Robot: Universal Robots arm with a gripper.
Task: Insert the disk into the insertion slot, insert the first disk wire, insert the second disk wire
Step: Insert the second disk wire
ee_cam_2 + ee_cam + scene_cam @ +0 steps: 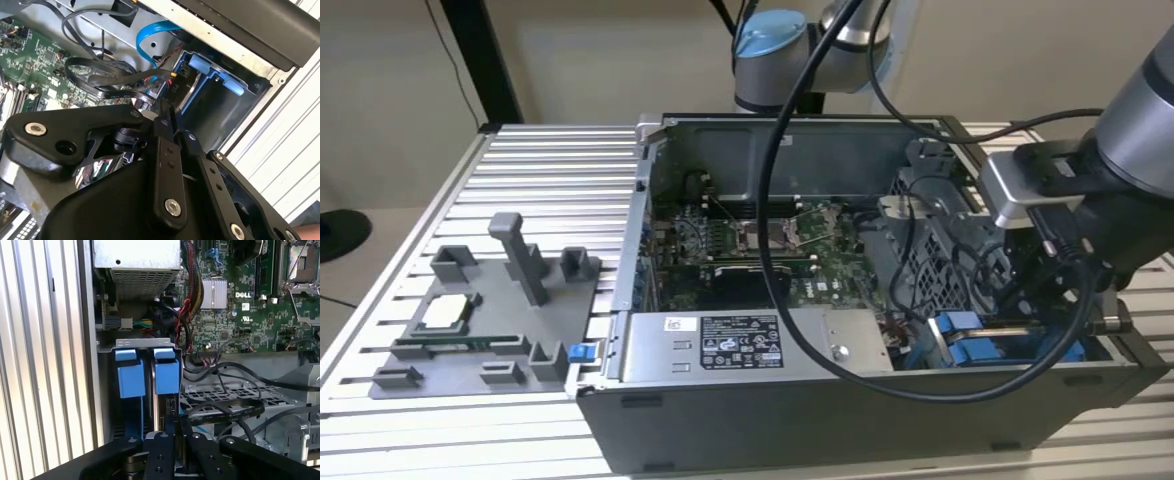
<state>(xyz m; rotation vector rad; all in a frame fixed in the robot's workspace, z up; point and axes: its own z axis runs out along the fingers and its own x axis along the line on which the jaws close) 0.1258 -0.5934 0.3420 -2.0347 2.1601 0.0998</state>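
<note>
In the exterior view you've got the gripper (1047,300) down inside the open PC case (761,420) over the blue-fitted insertion slot (987,345), and in both wrist views its fingers (165,150) sit pinched together right by that slot (147,375) w/ the disk (159,410) seated in it, black cables (225,412) just beside.

Computer case (854,400), grey fixture (480,330) on slatted table (547,170)

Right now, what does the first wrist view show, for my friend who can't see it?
The black pincer reaches toward a grey metal drive bay where two bright blue plastic carrier handles sit side by side. Beyond lie black cables, a green circuit board and a silver power supply box.
</note>
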